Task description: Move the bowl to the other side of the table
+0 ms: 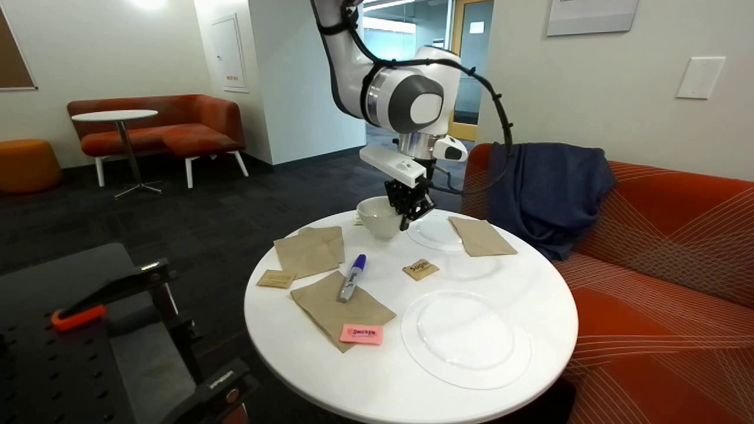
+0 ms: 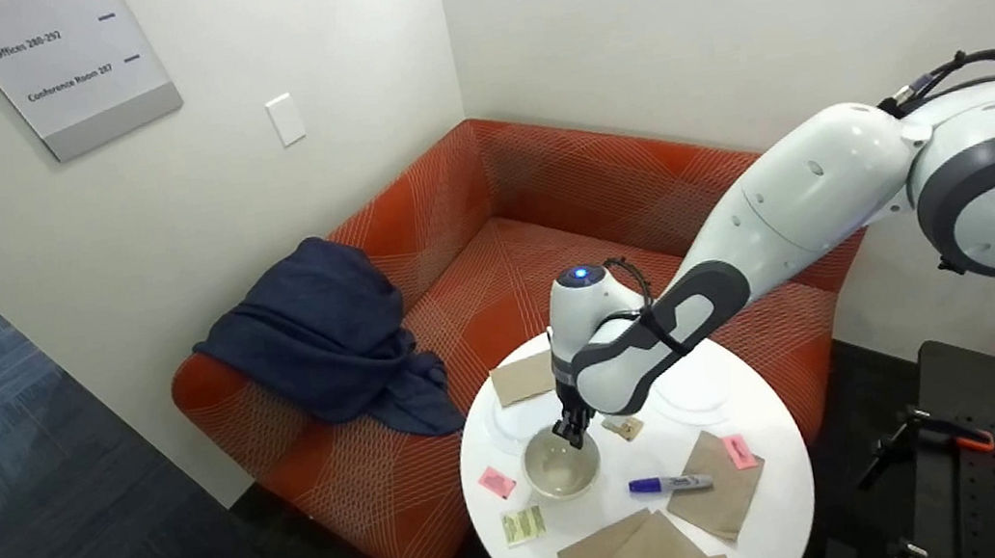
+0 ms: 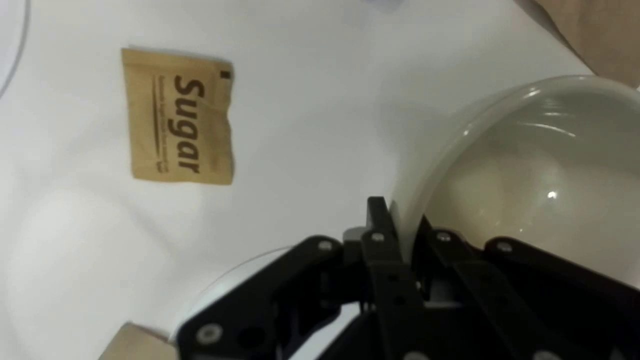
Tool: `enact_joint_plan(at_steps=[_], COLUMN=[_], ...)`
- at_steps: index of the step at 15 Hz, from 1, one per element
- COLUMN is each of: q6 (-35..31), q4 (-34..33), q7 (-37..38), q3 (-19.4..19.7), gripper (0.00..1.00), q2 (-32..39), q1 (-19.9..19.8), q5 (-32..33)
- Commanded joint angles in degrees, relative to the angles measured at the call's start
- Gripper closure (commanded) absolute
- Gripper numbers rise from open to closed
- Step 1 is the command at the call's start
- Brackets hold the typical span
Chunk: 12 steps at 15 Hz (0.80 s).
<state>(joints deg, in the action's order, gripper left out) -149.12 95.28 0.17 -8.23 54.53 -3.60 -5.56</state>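
Observation:
The cream-white bowl [image 1: 377,219] stands upright at the far edge of the round white table [image 1: 274,330] in an exterior view. In an exterior view from above, the bowl [image 2: 560,477] is near the table's [image 2: 756,423] left side. My gripper [image 1: 407,219] is at the bowl's rim in both exterior views [image 2: 570,434]. In the wrist view the gripper [image 3: 402,215] is closed round the bowl's [image 3: 530,165] wall, one finger inside and one outside. I cannot tell whether the bowl's base touches the table.
A brown sugar packet [image 1: 420,269], a marker [image 1: 353,278], a pink packet [image 1: 361,334] and brown napkins [image 1: 309,254] lie on the table. Clear plates [image 1: 465,341] lie there too. Another pink packet [image 2: 497,482] and a green packet [image 2: 523,525] are beside the bowl. A red sofa [image 2: 543,253] borders the table.

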Motion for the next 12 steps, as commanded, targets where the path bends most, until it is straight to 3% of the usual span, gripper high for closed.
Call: enact_joint_plan(at_steps=[1, 12], q6=[3.55, 10.11], q4=[3.23, 0.49], q7=[-1.59, -6.93], q3=[1.23, 3.83], gripper=[0.97, 0.97], q2=[-5.84, -8.81], q1=[-1.43, -8.98], q5=[-0.98, -2.00])
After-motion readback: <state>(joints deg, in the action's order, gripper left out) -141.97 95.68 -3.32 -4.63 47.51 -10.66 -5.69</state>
